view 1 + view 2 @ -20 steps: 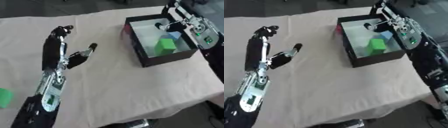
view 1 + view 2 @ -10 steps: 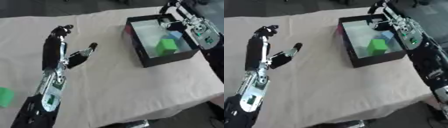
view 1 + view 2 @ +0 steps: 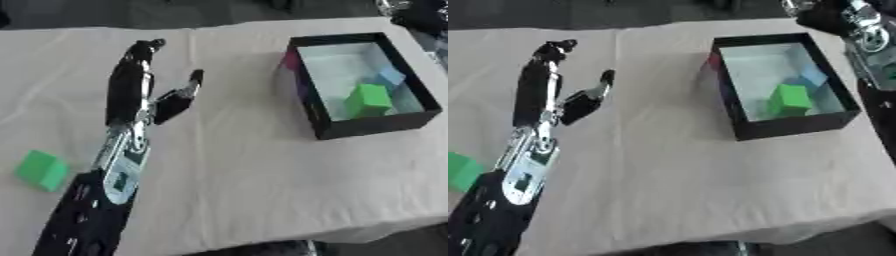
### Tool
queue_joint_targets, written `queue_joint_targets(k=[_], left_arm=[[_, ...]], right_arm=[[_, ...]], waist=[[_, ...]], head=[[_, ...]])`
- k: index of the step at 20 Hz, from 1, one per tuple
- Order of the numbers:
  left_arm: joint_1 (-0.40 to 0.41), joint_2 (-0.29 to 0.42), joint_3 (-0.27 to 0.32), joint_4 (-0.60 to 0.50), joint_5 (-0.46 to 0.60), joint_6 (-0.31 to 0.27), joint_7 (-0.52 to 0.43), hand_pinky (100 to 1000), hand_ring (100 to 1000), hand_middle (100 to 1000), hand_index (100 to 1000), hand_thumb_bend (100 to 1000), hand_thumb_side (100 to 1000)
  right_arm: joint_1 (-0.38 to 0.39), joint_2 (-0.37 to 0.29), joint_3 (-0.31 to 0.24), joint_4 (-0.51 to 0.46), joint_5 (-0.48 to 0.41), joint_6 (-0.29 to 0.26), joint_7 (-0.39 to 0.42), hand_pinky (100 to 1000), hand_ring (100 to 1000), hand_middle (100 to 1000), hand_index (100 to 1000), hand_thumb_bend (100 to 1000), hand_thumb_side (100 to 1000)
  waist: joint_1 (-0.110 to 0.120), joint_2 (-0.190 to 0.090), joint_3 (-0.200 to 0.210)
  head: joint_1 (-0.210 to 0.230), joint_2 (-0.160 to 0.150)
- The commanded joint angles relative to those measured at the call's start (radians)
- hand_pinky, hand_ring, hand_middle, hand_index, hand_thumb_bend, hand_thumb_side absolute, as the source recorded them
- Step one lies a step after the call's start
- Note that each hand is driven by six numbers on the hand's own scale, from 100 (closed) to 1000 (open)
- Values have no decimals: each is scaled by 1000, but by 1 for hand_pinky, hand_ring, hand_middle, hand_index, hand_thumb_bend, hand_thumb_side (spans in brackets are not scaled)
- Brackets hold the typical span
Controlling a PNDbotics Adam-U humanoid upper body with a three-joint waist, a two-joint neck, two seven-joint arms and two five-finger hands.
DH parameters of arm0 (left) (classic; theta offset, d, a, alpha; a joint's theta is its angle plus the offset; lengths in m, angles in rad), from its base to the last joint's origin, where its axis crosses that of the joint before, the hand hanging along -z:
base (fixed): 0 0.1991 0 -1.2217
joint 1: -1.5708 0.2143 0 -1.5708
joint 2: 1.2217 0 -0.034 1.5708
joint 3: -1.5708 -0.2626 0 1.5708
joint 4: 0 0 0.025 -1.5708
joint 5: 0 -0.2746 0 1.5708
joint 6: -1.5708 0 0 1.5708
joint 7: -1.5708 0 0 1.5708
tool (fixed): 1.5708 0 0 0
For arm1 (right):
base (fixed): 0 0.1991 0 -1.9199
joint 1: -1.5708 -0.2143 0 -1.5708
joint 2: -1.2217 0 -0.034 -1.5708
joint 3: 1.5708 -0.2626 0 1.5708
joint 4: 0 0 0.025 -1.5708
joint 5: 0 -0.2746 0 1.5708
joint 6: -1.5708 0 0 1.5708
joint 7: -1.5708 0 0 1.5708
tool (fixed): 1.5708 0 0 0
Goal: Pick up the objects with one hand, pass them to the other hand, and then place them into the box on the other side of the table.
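Note:
My left hand (image 3: 140,92) is held up over the left half of the table, open, fingers bent at the tips and thumb spread, holding nothing. A green block (image 3: 41,170) lies on the cloth near the left edge, beside my left forearm. The black box (image 3: 319,117) stands at the right; inside it lie a green cube (image 3: 367,100) and a light blue block (image 3: 390,77). Something pink (image 3: 291,60) shows at the box's outer left wall. My right hand (image 3: 820,11) is at the top right corner, beyond the box's far rim, mostly cut off.
A beige cloth (image 3: 245,165) covers the table, with bare cloth between my left hand and the box. The table's front edge runs along the bottom right. My right forearm (image 3: 866,42) hangs past the box's right side.
The camera has shifted, so the whole picture sits further right. My right hand has drawn back from over the box towards the top right corner. The left hand holds its pose.

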Motion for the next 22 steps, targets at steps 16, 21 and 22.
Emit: queue_joint_targets(k=[16,21,22], left_arm=[[-147,463,-32,-102,274,-31,-632,733,772,742,840,582,556],[-162,595,-26,-89,425,-87,-768,724,771,737,832,608,592],[-166,616,-26,-76,446,-98,-792,728,773,736,809,622,596]], right_arm=[[86,-151,-111,-143,-183,95,32,1000,988,957,892,100,367],[103,-164,-128,-126,-185,87,24,1000,985,953,889,100,387],[107,-165,-130,-125,-185,87,24,1000,987,959,888,100,395]], waist=[[20,-47,28],[23,-42,25],[23,-41,24]], head=[[47,38],[44,39],[45,39]])
